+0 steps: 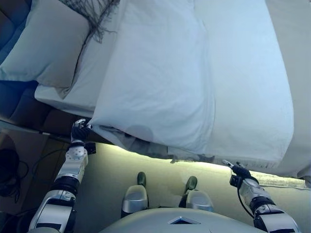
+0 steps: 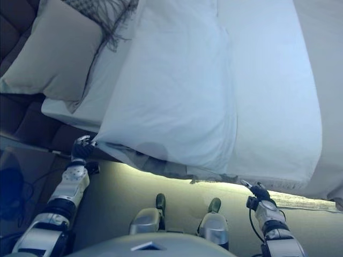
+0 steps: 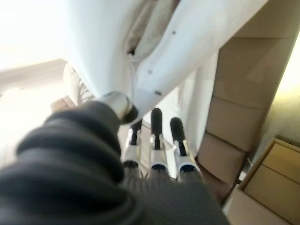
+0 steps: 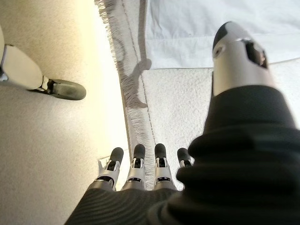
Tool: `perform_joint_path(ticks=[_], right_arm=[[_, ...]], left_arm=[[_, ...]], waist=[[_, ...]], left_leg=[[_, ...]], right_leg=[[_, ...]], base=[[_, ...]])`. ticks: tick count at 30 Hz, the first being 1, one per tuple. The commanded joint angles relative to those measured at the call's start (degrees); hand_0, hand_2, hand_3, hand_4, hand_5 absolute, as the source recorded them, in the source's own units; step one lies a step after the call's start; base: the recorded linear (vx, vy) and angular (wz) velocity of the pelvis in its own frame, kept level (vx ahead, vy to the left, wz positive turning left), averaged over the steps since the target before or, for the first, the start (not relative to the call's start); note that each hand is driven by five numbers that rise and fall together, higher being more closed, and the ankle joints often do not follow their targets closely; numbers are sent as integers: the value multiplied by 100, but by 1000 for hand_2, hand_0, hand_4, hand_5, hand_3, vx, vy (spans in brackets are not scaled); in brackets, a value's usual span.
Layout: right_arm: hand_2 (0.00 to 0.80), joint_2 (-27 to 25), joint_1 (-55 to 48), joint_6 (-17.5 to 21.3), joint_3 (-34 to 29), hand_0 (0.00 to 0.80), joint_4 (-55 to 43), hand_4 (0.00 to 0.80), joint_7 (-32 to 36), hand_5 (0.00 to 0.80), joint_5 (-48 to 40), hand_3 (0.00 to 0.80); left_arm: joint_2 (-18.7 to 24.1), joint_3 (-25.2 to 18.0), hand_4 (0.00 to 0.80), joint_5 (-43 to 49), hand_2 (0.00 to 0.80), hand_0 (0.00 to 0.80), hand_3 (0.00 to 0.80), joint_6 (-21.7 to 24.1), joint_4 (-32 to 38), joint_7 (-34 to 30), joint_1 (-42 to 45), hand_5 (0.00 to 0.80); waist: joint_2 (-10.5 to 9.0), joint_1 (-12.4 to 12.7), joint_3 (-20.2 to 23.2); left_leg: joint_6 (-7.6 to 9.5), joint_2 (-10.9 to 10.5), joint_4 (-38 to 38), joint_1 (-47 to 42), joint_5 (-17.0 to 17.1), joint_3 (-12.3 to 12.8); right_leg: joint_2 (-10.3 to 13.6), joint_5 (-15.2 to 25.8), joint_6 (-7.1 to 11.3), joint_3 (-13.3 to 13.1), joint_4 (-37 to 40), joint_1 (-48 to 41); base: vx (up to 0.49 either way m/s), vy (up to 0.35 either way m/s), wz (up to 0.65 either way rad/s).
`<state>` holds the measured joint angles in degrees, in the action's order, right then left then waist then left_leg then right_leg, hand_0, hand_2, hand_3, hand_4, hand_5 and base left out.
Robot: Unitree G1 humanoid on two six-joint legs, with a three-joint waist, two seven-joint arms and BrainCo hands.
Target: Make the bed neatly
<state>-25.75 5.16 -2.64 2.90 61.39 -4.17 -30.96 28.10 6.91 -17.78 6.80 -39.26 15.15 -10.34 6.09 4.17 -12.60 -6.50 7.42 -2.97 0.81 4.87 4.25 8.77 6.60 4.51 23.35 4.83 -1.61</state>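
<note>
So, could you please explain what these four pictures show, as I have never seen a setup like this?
This is a humanoid robot standing at the side of a bed, meant to make it. The two wide pictures come from cameras on its head, looking down. The other two come from cameras on its wrists, looking along its fingers.

On the bed lie a white duvet, a pale pillow towards the headboard and a dark fringed throw. The left hand is at the duvet's near corner; its wrist view shows the fingers straight and the thumb against the cloth, gripping it. The right hand hangs open near the duvet's edge, above a blanket's fringed edge, holding nothing.
</note>
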Motion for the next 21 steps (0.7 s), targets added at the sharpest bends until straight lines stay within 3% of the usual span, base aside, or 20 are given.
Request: perform_joint_path(ticks=[1, 11, 21], right_arm=[[0, -95, 421, 294, -111, 0, 162, 0, 53, 0, 14, 0], [0, -84, 717, 269, -50, 0, 78, 0, 117, 0, -137, 0], [0, 90, 340, 164, -252, 0, -101, 0, -23, 0, -121, 0]], left_arm=[[1246, -897, 800, -302, 800, 800, 800, 405, -192, 248, -89, 800], [1612, -1088, 800, -279, 800, 800, 800, 394, -421, 167, -82, 800], [1579, -1454, 800, 35, 800, 800, 800, 747, -210, -182, 763, 800]], waist=[[-292, 548, -235], [-417, 702, -405], [-300, 905, 0]], left_leg=[[174, -105, 562, 610, -32, -141], [236, -185, 439, 787, -38, -163], [315, -377, 194, 508, -32, -376]], right_leg=[[774, -440, 444, -217, -938, 225], [789, -250, 499, -265, -801, 417], [885, -149, 536, -147, -634, 122]], base=[[-170, 1, 17], [-95, 4, 15], [8, 1, 10]])
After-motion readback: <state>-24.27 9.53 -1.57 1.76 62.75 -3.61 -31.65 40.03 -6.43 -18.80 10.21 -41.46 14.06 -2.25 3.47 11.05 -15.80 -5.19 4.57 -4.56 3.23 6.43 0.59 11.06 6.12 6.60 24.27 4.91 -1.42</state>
